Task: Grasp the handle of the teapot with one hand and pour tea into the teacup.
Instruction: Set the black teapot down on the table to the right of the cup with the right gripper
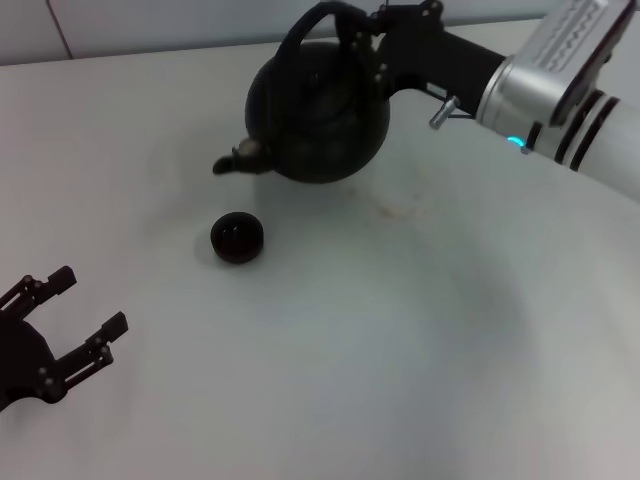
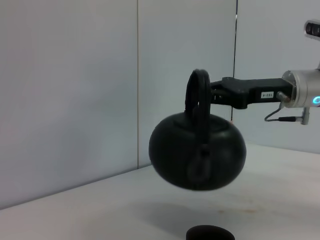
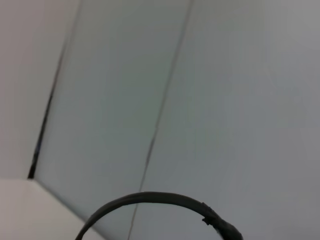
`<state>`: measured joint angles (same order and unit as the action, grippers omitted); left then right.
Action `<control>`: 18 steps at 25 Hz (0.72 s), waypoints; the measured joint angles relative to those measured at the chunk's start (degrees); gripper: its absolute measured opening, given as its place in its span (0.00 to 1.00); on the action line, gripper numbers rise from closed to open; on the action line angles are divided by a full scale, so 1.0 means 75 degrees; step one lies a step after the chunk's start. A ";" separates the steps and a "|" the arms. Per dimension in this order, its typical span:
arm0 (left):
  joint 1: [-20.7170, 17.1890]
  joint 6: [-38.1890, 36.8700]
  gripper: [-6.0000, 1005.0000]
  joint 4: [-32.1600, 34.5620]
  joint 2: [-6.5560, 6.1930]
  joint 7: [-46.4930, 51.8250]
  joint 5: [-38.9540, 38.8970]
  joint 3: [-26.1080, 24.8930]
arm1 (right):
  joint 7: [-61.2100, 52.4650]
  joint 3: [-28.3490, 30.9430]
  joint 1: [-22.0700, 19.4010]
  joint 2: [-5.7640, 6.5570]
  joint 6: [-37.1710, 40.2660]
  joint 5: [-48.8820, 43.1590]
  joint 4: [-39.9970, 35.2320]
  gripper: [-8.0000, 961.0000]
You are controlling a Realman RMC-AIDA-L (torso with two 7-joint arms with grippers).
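The matte-black teapot (image 1: 318,115) hangs above the white table, its shadow on the surface below it in the left wrist view. My right gripper (image 1: 362,38) is shut on the arched handle (image 1: 298,38) from the right. The stubby spout (image 1: 236,160) points left, a little behind the teacup (image 1: 237,237). That small dark teacup stands alone on the table. In the left wrist view the teapot (image 2: 197,154) floats over the teacup (image 2: 210,233), and the handle (image 2: 199,95) meets the right gripper (image 2: 217,95). The right wrist view shows only the handle's arc (image 3: 150,197). My left gripper (image 1: 92,298) rests open at the near left.
The white table (image 1: 400,340) runs to a pale panelled wall (image 2: 70,90) behind the pot. A faint stain (image 1: 398,210) marks the surface right of the teapot.
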<state>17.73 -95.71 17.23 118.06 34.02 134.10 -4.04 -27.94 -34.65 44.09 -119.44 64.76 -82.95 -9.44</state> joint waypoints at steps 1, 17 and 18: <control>0.0000 0.0000 0.80 0.0000 0.0000 0.0000 0.0000 0.0000 | -0.0160 0.0013 -0.0036 0.0000 0.0003 0.0121 -0.0001 0.08; 0.0038 -0.0011 0.80 0.0000 0.0003 0.0000 -0.0065 0.0000 | -0.1128 0.0038 -0.0550 0.0018 -0.0144 0.0511 -0.0038 0.08; 0.0043 -0.0013 0.80 -0.0001 0.0005 0.0000 -0.0071 0.0000 | -0.1178 0.0038 -0.0575 0.0023 -0.0169 0.0514 -0.0051 0.08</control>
<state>18.05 -95.81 17.23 118.10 34.02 133.57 -4.04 -36.77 -34.36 39.77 -119.26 63.49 -79.09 -9.83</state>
